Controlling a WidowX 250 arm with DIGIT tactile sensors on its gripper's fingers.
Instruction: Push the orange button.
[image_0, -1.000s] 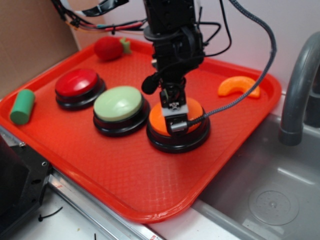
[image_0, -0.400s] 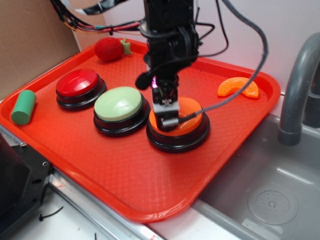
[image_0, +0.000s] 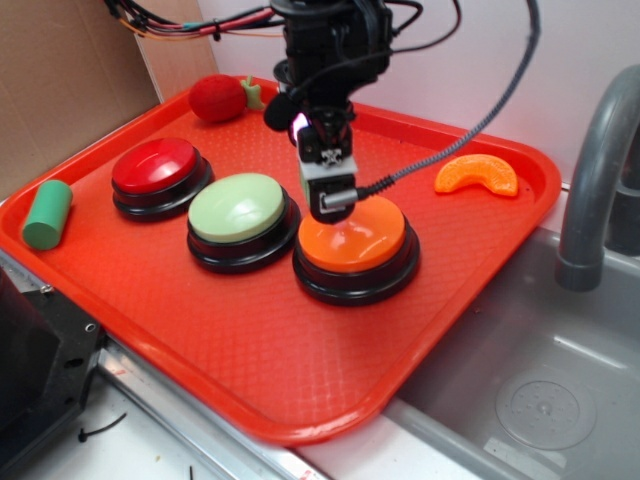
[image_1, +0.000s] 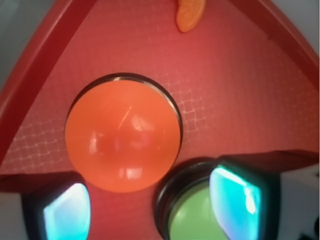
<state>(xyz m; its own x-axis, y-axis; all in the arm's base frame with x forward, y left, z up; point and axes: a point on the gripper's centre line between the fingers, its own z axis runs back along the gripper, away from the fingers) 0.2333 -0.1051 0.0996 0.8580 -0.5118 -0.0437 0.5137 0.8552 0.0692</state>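
the gripper (image_0: 335, 205) hangs just above the orange button (image_0: 355, 237), its fingers (image_1: 67, 212) spread apart with nothing between them. the orange button sits on the red tray (image_0: 230, 330), right beside the pale green button (image_0: 238, 207), with the red button (image_0: 153, 165) further along the row.

A lab's mock kitchen: toy sink (image_0: 540, 400), grey faucet (image_0: 598, 170), cardboard backdrop (image_0: 60, 80).

Orange button (image_0: 352, 238): big glossy orange dome cap on black ring base, sat upright on red tray (image_0: 250, 370), touching the pale green button (image_0: 238, 208) on its left; cap fully exposed.
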